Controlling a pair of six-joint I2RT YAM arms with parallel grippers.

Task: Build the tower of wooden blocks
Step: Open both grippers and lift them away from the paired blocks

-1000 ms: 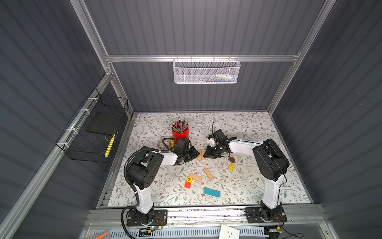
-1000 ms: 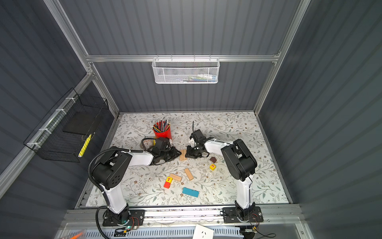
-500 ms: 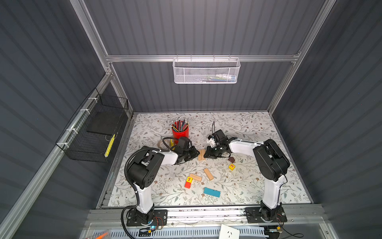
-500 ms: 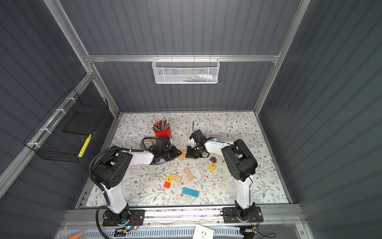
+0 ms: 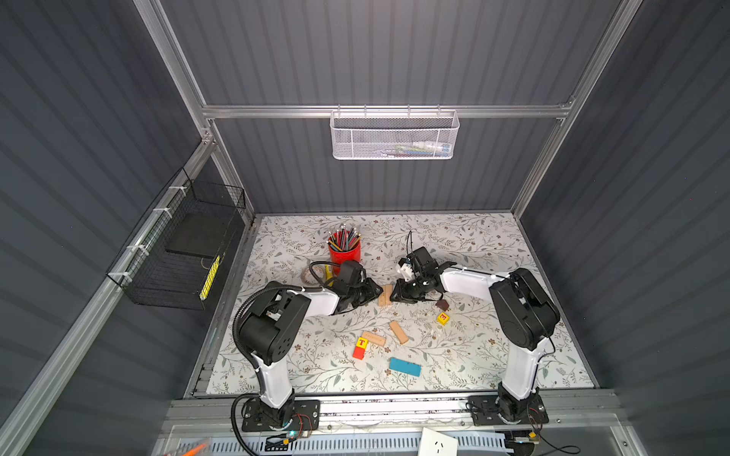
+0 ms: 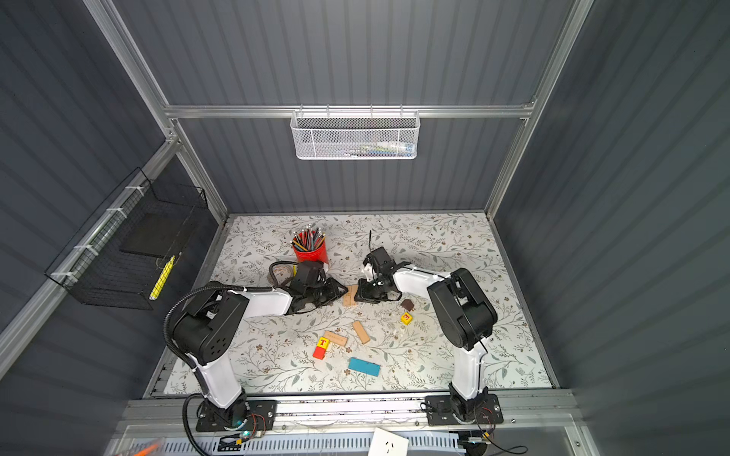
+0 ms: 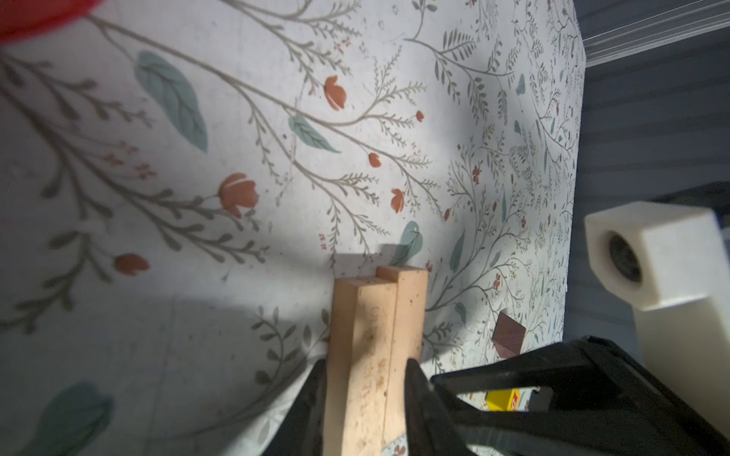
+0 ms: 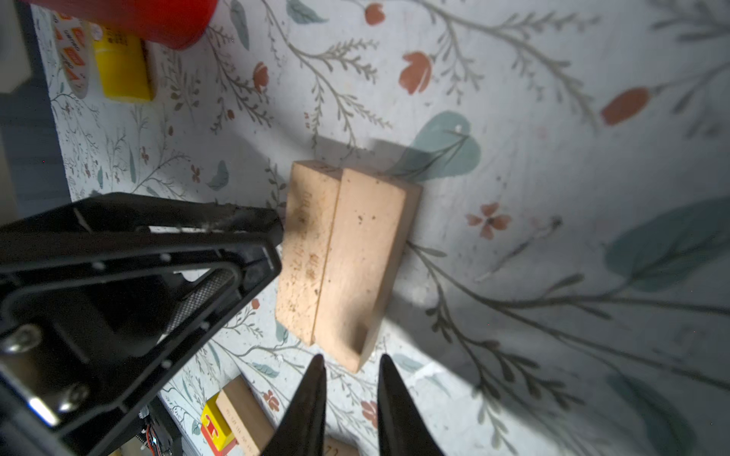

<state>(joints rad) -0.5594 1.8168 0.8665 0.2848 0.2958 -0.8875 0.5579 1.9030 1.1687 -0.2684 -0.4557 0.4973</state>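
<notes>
Top views sharp, evenly lit — wrist views show hard shadows across the mat [image 7: 355, 118], edges blurred.

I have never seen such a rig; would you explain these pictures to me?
Two white-and-black robot arms work over a flower-patterned table. Two pictures look down from overhead; two come from wrist cameras. Between the left gripper and right gripper lie two tan wooden planks, side by side. The left gripper's fingers frame them in its wrist view; whether it grips, I cannot tell. The right gripper is slightly open, empty. More blocks, one a blue wooden plank, lie nearer the bases.
</notes>
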